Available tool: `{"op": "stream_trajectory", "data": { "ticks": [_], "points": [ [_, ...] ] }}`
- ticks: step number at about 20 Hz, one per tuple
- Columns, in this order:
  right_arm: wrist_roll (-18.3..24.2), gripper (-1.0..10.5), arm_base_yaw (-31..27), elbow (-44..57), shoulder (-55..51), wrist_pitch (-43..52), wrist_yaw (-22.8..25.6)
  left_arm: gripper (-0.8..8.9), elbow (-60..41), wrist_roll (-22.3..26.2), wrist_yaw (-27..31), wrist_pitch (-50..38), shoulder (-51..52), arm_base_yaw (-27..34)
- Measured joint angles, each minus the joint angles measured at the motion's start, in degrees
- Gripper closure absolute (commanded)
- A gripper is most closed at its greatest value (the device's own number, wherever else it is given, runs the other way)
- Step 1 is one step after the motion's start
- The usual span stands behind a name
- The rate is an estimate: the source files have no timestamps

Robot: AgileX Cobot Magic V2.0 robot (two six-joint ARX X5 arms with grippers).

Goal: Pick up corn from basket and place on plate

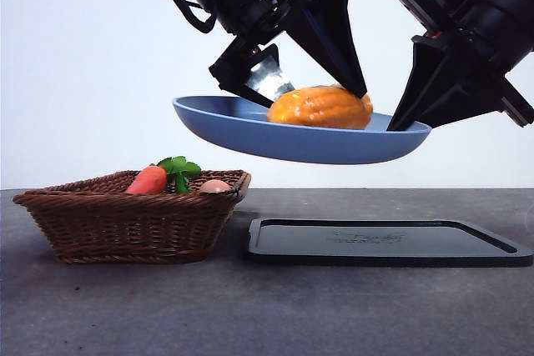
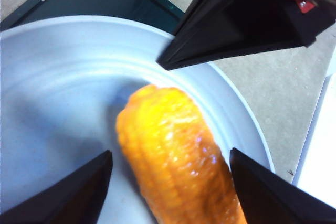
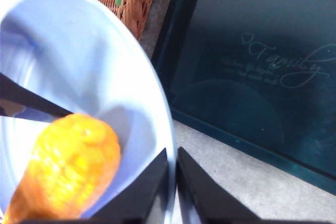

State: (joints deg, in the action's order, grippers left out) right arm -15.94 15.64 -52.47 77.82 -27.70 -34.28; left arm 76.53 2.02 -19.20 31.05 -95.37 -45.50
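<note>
The long orange-yellow corn cob with its bumpy kernels (image 1: 321,107) is seen lying on the round, shallow light-blue plate (image 1: 250,127), which is held in the air above the table, over the flat black rectangular tray (image 1: 388,243) and clear of it. The plate's rim is clamped at one edge between the closed jaws of the right gripper (image 3: 172,182), one jaw lying inside the rim and the other outside it; in the front view this gripper (image 1: 400,122) is found at the plate's right-hand edge. The left gripper (image 2: 170,182) is positioned over the middle of the plate with its jaws spread apart, one on either side of the corn, and no contact between the jaws and the cob can be made out; in the front view it (image 1: 313,89) is seen coming down from above, with one jaw behind the cob's left end and the other's tip in front of its right end. The shallow brown woven wicker basket (image 1: 125,218) stands on the grey table (image 1: 250,314) just beside the tray, below and to the side of the raised plate. A red-orange carrot with green leaves (image 1: 154,177) and a small tan ball (image 1: 214,186) are seen inside the basket.
</note>
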Motion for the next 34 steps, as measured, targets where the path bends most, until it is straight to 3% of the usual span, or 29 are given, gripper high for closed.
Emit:
{"op": "stream_trajectory", "data": {
  "ticks": [12, 17, 25, 34],
  "points": [
    [0.02, 9.4, -1.31, 0.0, 0.0, 0.02, 0.2, 4.33, 5.84, -0.04, -0.02, 2.99, 7.93, 0.66],
    [0.02, 9.4, -5.53, -0.13, 0.28, 2.29, 1.77, 4.33, 5.97, -0.04, -0.02, 3.54, 12.35, 1.01],
    [0.07, 9.4, -13.11, -6.36, 12.35, 3.61, 3.3, 4.33, 5.97, -0.7, -0.02, 4.17, 17.0, 1.03],
    [0.22, 9.4, -14.1, -9.6, 23.1, 4.5, 3.26, 4.34, 5.97, -1.55, 0.0, 4.46, 17.33, 1.03]
  ]
}}
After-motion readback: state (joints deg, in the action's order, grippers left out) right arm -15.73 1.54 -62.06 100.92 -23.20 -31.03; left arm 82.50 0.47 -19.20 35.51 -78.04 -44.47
